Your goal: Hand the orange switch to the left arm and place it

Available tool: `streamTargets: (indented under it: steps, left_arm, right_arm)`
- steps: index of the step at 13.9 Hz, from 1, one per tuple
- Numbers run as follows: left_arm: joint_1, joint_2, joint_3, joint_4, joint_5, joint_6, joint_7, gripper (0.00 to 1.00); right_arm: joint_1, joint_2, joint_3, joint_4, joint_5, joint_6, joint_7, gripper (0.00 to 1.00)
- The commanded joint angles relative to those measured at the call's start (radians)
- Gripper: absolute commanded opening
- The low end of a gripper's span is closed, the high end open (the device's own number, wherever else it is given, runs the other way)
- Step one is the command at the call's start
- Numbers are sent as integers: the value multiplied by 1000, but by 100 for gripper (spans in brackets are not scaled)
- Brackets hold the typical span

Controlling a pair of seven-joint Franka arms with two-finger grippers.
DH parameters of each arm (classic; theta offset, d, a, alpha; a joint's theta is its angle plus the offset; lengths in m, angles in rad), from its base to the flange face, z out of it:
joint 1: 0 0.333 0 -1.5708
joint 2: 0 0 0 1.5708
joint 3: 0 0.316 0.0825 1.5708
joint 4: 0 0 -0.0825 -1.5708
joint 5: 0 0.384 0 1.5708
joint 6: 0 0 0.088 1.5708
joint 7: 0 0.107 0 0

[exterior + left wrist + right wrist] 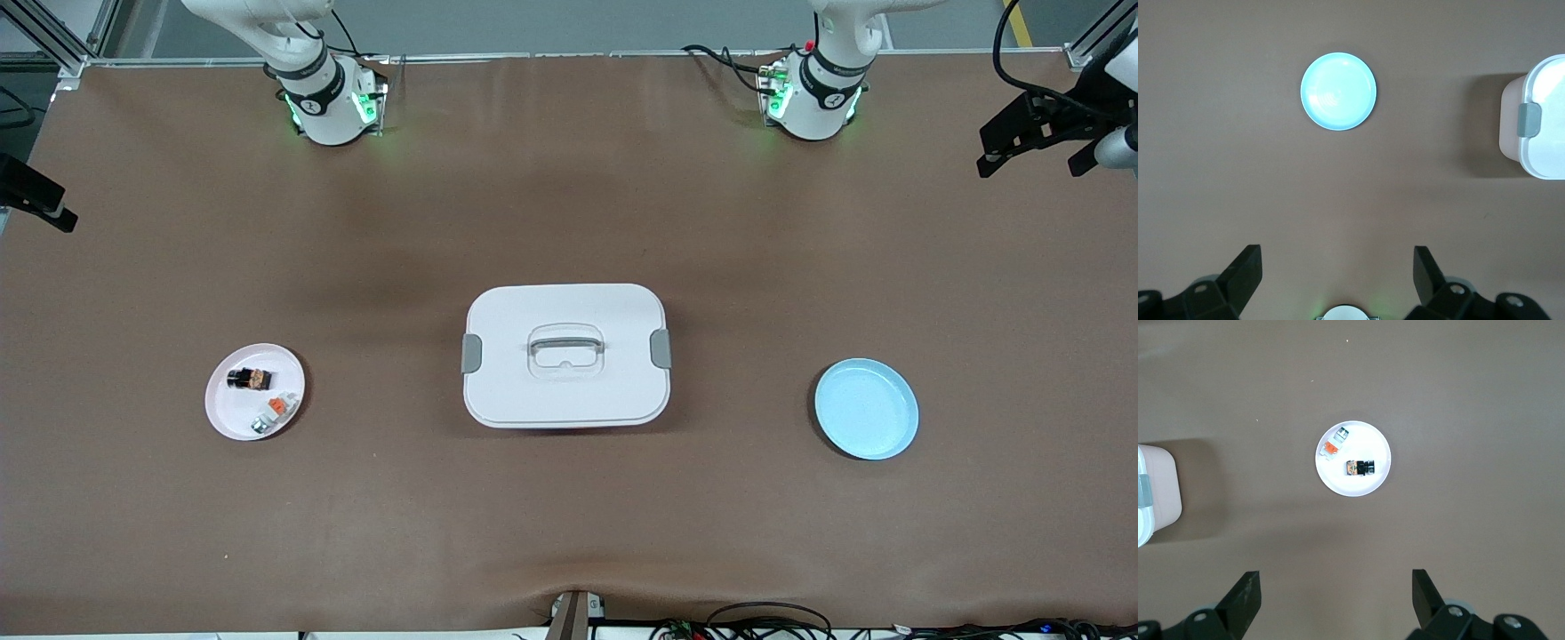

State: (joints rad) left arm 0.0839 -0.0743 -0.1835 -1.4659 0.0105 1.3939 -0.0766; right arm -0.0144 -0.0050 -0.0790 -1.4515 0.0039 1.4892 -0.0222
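While both grippers, left gripper [1338, 273] and right gripper [1337, 597], hung wide open and empty, the orange switch [248, 379] awaited the right arm's pickup from its white plate [224, 411].

- The box [1538, 120] is being cut off by the edge in both wrist views.
- The arms [311, 80] are showing their bases and grippers in the front view.
- The orange switch [249, 379] is looking too small for details.

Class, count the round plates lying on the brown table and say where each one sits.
2. A white round plate lies toward the right arm's end, carrying two small parts. A light blue round plate lies toward the left arm's end. None seems hidden.
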Motion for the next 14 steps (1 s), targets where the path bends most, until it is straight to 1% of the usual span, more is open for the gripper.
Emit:
streamTargets:
  steps: [1, 14]
  left_arm:
    - [1, 4, -2, 18, 11, -16, 14, 100]
    - [-3, 16, -2, 18, 9, -16, 14, 100]
  right_arm:
    - [-13, -19, 7, -18, 16, 2, -7, 100]
    - [-24, -16, 4, -20, 16, 5, -7, 100]
